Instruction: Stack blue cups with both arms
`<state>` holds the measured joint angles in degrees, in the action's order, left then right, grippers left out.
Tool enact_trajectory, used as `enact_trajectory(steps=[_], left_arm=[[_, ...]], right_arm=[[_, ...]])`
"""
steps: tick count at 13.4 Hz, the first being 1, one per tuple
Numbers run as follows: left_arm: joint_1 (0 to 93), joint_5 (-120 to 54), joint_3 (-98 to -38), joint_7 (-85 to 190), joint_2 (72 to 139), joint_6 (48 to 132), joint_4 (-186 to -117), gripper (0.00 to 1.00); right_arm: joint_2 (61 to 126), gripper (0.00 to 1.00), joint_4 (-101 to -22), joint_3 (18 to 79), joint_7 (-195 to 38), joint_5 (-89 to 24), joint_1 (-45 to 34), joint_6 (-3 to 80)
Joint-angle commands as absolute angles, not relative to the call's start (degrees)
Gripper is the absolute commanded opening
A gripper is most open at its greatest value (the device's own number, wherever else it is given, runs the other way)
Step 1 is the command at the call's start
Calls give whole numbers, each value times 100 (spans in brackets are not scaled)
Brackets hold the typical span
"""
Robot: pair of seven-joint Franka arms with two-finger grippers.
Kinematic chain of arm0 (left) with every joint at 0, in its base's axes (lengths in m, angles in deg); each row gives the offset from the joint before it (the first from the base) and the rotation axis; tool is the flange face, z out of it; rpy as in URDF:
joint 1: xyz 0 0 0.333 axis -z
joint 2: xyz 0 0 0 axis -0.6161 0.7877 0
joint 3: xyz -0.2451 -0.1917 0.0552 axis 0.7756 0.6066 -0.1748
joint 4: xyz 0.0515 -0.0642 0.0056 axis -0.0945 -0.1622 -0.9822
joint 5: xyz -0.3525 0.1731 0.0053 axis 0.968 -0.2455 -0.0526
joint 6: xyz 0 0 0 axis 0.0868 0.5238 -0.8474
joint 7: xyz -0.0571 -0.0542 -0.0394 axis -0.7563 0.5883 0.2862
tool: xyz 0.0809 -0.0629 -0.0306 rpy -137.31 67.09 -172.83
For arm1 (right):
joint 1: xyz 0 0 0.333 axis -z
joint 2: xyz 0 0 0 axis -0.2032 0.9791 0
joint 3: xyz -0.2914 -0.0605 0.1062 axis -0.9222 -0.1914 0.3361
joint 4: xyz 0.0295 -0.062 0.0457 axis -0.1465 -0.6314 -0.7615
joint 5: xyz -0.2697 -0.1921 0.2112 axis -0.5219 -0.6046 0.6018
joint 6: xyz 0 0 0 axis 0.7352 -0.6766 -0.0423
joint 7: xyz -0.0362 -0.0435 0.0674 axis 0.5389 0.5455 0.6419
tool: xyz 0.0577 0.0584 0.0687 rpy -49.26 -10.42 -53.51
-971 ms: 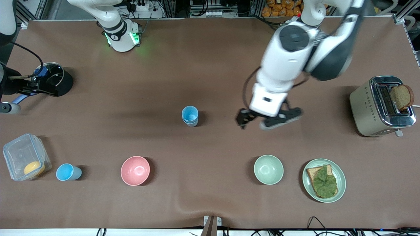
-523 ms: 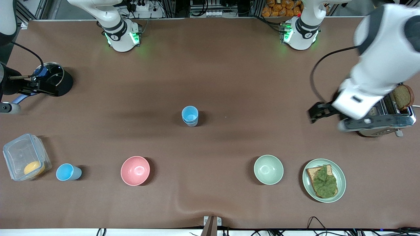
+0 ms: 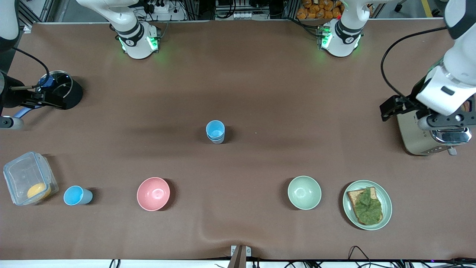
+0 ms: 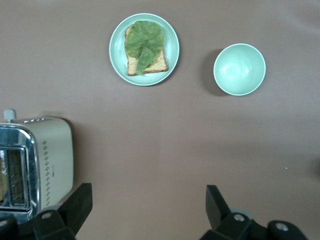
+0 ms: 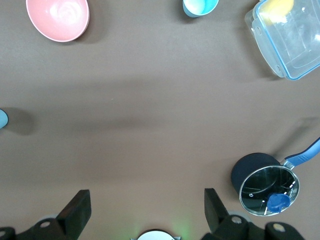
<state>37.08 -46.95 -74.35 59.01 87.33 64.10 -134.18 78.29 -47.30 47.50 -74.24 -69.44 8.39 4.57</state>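
Note:
Two blue cups stand nested in one stack (image 3: 215, 132) at the middle of the table, a sky blue one inside a paler grey-blue one; a sliver of the stack shows in the right wrist view (image 5: 2, 119). A third sky blue cup (image 3: 77, 195) stands alone beside the plastic box, also seen in the right wrist view (image 5: 200, 6). My left gripper (image 3: 416, 113) is open and empty, up over the toaster's edge (image 4: 146, 207). My right gripper (image 3: 44, 99) (image 5: 147, 207) is open and empty, waiting over the pot.
A toaster (image 3: 412, 128) with a bread slice stands at the left arm's end. A plate (image 3: 388, 204) with toast and lettuce, a green bowl (image 3: 304, 192) and a pink bowl (image 3: 153, 193) stand nearer the camera. A clear box (image 3: 28, 178) and a black pot (image 3: 70, 95) are at the right arm's end.
My left arm has swung away from beside the cup stack to the toaster at its end of the table, gripper empty. The right arm and all the cups have stayed put.

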Motion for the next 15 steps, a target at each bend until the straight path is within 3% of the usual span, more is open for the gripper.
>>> enact_trajectory(steps=[1,15], left_arm=[[3566,-4752,-7362,5341,8521,6290,-13592,100],[3486,-4348,-7380,5735,8433,6114,-13627,100]], right_arm=[[7836,100,-4655,4789,-7478,-6959,874,630],[7845,100,-4664,4798,-7478,-6959,874,895]])
